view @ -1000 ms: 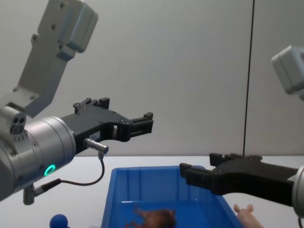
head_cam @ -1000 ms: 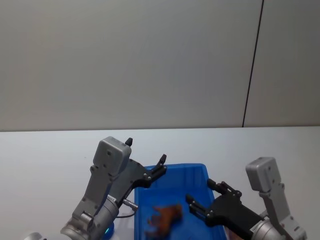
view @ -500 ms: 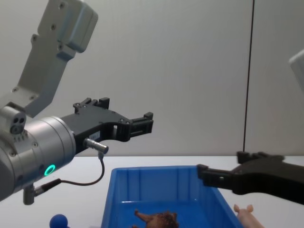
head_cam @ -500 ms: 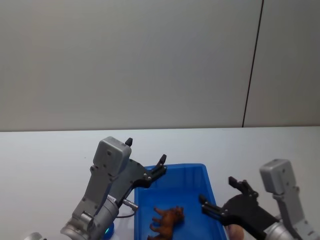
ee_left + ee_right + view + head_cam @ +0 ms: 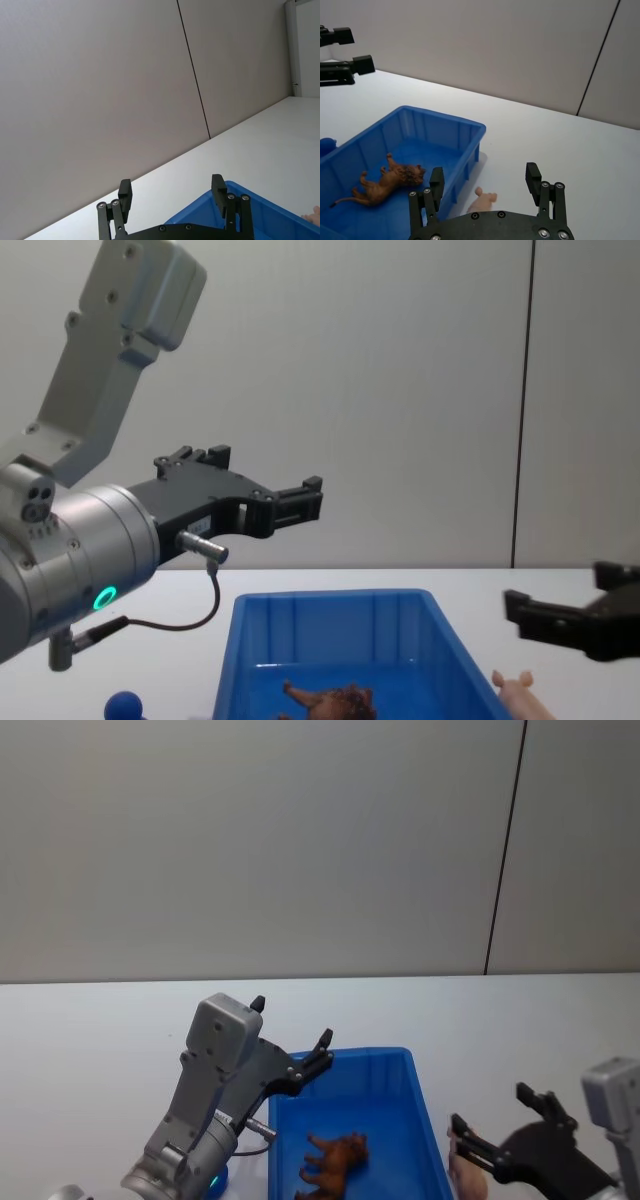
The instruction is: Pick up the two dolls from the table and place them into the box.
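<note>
Left pincer (image 5: 171, 185) hangs raised, jaws apart; right pincer (image 5: 485, 172) sits lower, jaws likewise apart.

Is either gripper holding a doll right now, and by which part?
Nothing held: left gripper and right gripper have jaws open, empty. Lion in box; pig on table.

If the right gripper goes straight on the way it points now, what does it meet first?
Probably the right wall of the blue box, near its far corner; depth is unclear. The pink pig lies lower, under the right gripper.
</note>
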Action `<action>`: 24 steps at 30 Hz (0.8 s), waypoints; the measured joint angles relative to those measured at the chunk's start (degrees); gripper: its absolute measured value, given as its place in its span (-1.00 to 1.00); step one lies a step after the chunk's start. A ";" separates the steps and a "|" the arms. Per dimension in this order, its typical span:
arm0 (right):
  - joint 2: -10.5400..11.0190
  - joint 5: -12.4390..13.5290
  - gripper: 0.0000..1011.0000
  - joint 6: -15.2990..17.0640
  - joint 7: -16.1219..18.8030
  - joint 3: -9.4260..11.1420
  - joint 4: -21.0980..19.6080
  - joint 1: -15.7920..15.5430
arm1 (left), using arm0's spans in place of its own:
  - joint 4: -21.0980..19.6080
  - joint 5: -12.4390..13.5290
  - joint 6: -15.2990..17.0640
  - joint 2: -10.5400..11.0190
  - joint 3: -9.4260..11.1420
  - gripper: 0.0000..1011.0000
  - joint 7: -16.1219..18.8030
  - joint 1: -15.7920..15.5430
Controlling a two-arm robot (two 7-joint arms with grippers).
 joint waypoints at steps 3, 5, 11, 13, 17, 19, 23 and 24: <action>0.99 0.52 0.98 -0.41 -0.59 0.47 -0.62 -1.28 | 0.00 0.00 0.00 0.00 0.00 0.98 0.00 0.00; 1.60 0.91 0.98 -0.78 -0.94 0.77 -0.90 -2.10 | 0.00 0.00 0.00 0.00 0.00 0.98 0.00 0.00; 2.87 1.65 0.98 -1.71 -1.25 1.36 -1.07 -3.91 | 0.00 0.00 0.00 0.00 0.00 0.98 0.00 0.00; 3.12 1.75 0.98 -1.93 -1.26 1.46 -1.01 -4.26 | 0.00 0.00 0.00 0.00 0.00 0.98 0.00 0.00; 3.57 1.97 0.98 -2.51 -1.00 1.61 -0.42 -4.99 | 0.00 0.00 0.00 0.00 0.00 0.98 0.00 0.00; 3.74 2.09 0.98 -2.92 -0.48 1.62 0.11 -5.33 | 0.00 0.00 0.00 0.00 0.00 0.98 0.00 0.00; 3.84 2.18 0.98 -3.57 0.47 1.59 1.14 -5.63 | 0.00 0.00 0.00 0.00 0.00 0.98 0.00 0.00; 3.83 2.22 0.98 -3.89 0.98 1.48 1.65 -5.69 | 0.00 0.00 0.00 0.00 0.00 0.98 0.00 0.00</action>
